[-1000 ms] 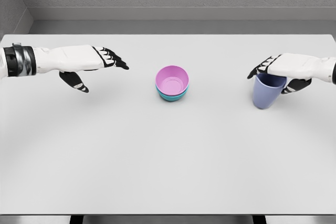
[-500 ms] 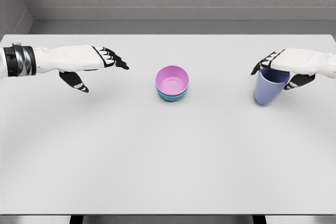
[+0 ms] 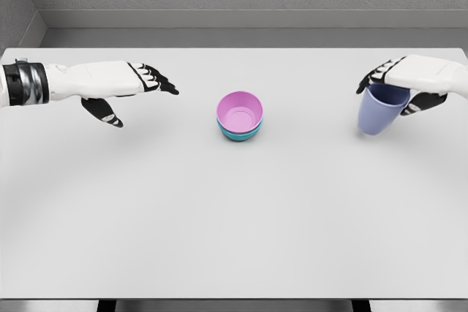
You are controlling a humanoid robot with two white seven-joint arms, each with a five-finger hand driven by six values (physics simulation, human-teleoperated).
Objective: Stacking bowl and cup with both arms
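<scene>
We had the right hand (image 3: 409, 87) out at the far right of the white table (image 3: 234, 217), its arm coming in from the right edge, and its dark fingers (image 3: 374, 77) were clamped over the rim of the blue cup (image 3: 380, 109). The thumb showed on the cup's right side, the other fingers on its left, so the grip sat right at the mouth. The cup hung tilted, its base swung a little toward the middle of the table. We could see a faint shadow under it, but whether the base touched the tabletop or cleared it, we could not tell.

Centre stage, we had the pink bowl (image 3: 240, 113) nested inside the teal bowl (image 3: 239, 134), only a strip of teal showing under the pink rim. That stack stood upright, well apart from the cup and from both hands.

Over on the left, our left hand (image 3: 121, 89) reached in flat above the table, palm down, fingers stretched toward the bowls and the thumb (image 3: 102, 112) dropped below. It held nothing, and a clear stretch of table lay between its fingertips and the stack. A dark band ringed the forearm near the picture's left edge.
</scene>
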